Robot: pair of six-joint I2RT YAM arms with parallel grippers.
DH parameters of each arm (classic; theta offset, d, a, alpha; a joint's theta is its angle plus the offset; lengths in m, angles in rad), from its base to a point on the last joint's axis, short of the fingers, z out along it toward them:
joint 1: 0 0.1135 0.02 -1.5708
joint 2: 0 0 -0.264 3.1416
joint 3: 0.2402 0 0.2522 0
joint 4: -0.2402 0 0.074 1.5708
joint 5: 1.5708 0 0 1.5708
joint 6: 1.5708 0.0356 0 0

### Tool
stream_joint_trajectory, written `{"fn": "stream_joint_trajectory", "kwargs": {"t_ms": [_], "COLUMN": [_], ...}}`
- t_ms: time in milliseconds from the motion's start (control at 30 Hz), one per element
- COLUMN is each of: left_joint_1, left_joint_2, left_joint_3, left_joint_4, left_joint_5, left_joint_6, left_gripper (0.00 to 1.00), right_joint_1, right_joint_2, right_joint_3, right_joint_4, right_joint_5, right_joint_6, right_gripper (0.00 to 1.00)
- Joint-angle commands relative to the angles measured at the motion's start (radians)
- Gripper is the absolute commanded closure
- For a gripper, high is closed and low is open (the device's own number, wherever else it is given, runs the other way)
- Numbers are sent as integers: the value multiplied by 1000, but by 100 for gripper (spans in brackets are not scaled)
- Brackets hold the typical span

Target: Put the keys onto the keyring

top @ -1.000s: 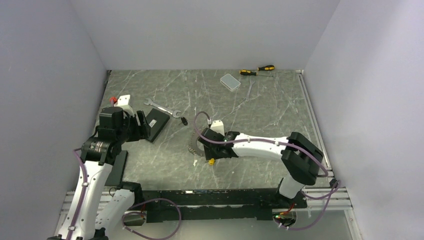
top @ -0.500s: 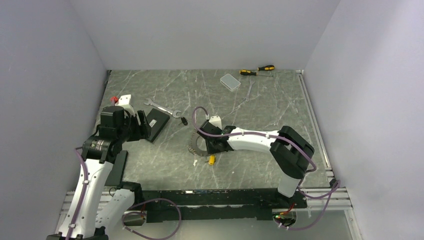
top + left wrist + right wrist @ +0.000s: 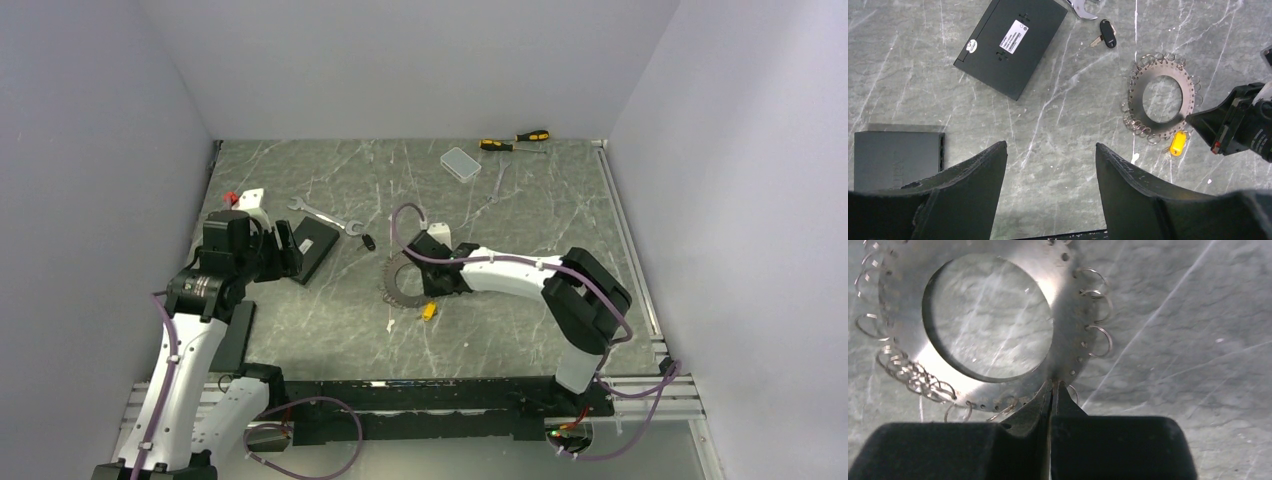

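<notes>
The keyring point(image 3: 397, 293) is a flat silvery disc with a big hole and small wire loops round its rim, lying mid-table. My right gripper point(image 3: 423, 284) is shut on its right rim; the right wrist view shows the fingertips point(image 3: 1060, 392) pinching the metal band point(image 3: 1064, 330). The left wrist view has the keyring point(image 3: 1135, 100) with the right gripper point(image 3: 1191, 119) at its edge. A yellow-headed key point(image 3: 428, 311) point(image 3: 1177, 143) lies just near of it. A black-headed key point(image 3: 368, 241) point(image 3: 1107, 40) lies beyond. My left gripper point(image 3: 283, 255) point(image 3: 1050, 146) hangs open and empty at the left.
A flat black block point(image 3: 315, 250) point(image 3: 1010, 45) lies by the left gripper, and another dark slab point(image 3: 898, 152) beside the left arm. A silver spanner point(image 3: 325, 215) lies behind the block. A clear box point(image 3: 460, 163) and yellow-and-black screwdrivers point(image 3: 515, 140) sit near the back wall.
My right gripper has closed onto the keyring's rim after shifting slightly away. More of the ring shows in the top view now. The left arm has barely moved.
</notes>
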Motion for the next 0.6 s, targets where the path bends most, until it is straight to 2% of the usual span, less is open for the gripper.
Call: {"fn": "stream_joint_trajectory", "kwargs": {"t_ms": [0,233,267,433,500,567], "left_joint_1": [9,17,17,17,18,19], "left_joint_2": [-1,0,-1,1,1,1], "left_joint_3": [4,4,3,4,2,1], "left_joint_4": [25,29,28,29,31,32], "left_joint_5": [20,27,26,29,32,36], "left_joint_6": [-5,-4,-4,-4,-3,-3], "left_gripper": [30,30,30,30,30,30], "right_joint_1": [-66,-154,-169,-194,-193,-189], "right_joint_2": [-23,-26,-34,-138,-181,-209], "right_joint_3": [17,42,45,13,-8,-37], "right_joint_4": [27,28,21,13,1,-9], "right_joint_5": [46,62,54,-26,-53,-73], "right_joint_6": [-51,-112,-118,-123,-97,-57], "right_gripper": [100,100,94,41,35,33]}}
